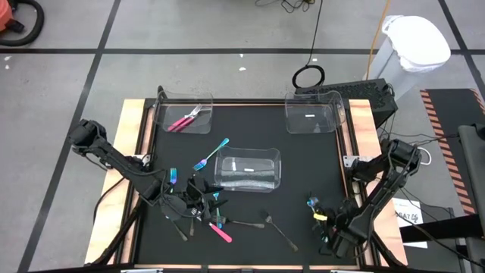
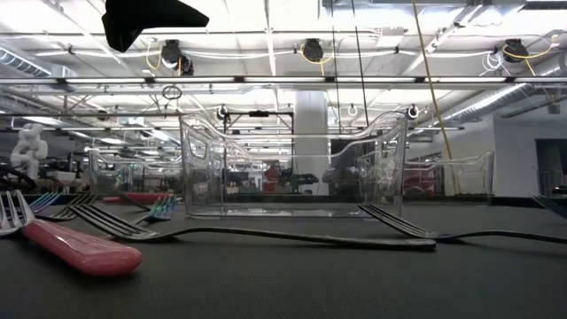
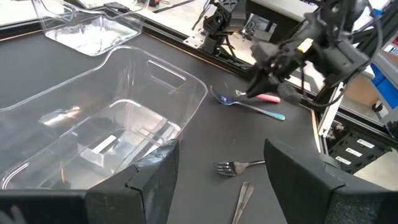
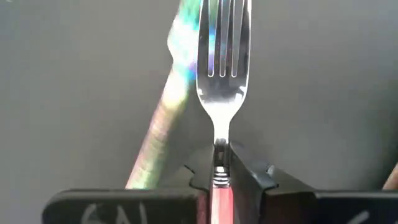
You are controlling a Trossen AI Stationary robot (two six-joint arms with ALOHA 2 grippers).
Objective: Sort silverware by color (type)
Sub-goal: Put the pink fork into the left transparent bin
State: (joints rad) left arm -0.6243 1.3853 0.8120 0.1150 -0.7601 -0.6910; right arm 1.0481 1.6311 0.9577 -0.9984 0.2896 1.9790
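Note:
My right gripper (image 1: 317,215) hangs near the table's right front and is shut on a pink-handled fork (image 4: 222,74). An iridescent fork (image 3: 249,104) lies on the black mat just beneath it. My left gripper (image 1: 198,199) stands open at the left front, over a loose heap of silverware: a pink-handled piece (image 1: 221,233), grey forks (image 1: 258,223) and teal pieces (image 1: 174,177). A blue fork (image 1: 212,155) lies beside the middle clear bin (image 1: 248,171). Pink pieces (image 1: 184,117) lie in the far-left bin. My right gripper pinches the fork at its neck (image 4: 217,163), where the metal meets the pink handle, between its two fingers. The fork runs along the fingers, and its tines stick out beyond the fingertips. The fingers slant steeply down from above. The fork appears clear of the mat, above the iridescent fork.
A second clear bin (image 1: 311,117) stands at the far right, and a wooden rim (image 1: 133,152) runs round the mat. A grey fork (image 3: 230,167) lies just ahead of my left fingers. Bare mat lies between the middle bin and my right gripper.

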